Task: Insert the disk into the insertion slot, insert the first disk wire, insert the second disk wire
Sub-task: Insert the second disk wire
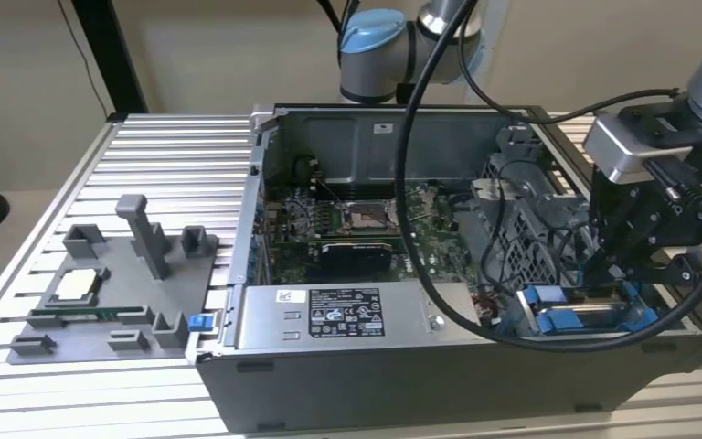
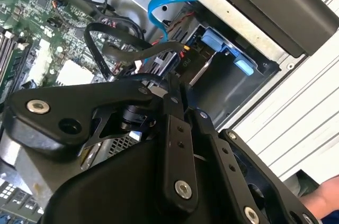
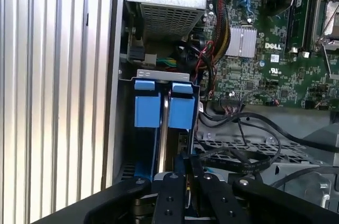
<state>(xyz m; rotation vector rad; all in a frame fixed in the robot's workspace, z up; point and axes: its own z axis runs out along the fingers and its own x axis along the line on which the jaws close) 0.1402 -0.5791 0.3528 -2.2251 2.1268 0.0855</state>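
Observation:
The disk (image 1: 585,309) lies in the insertion slot (image 1: 512,322) at the case's front corner on the exterior view's right, its blue frame (image 3: 147,108) showing two blue tabs. My gripper (image 1: 607,274) hangs right over the slot's inner end. In the first wrist view its fingertips (image 3: 170,179) stand close together at the disk's end, and a flat black disk wire (image 3: 241,163) runs up to them. The second wrist view shows the gripper (image 2: 174,85) pinched shut among looping black wires (image 2: 114,49), beside the blue tabs (image 2: 214,38) of the slot (image 2: 228,83).
The open computer case (image 1: 364,366) sits on a slatted metal table (image 1: 168,155), with the motherboard (image 1: 351,229) and power supply (image 1: 339,315) inside. A grey fixture (image 1: 107,293) holds parts on the exterior view's left. A blue cable (image 2: 159,7) loops near the slot.

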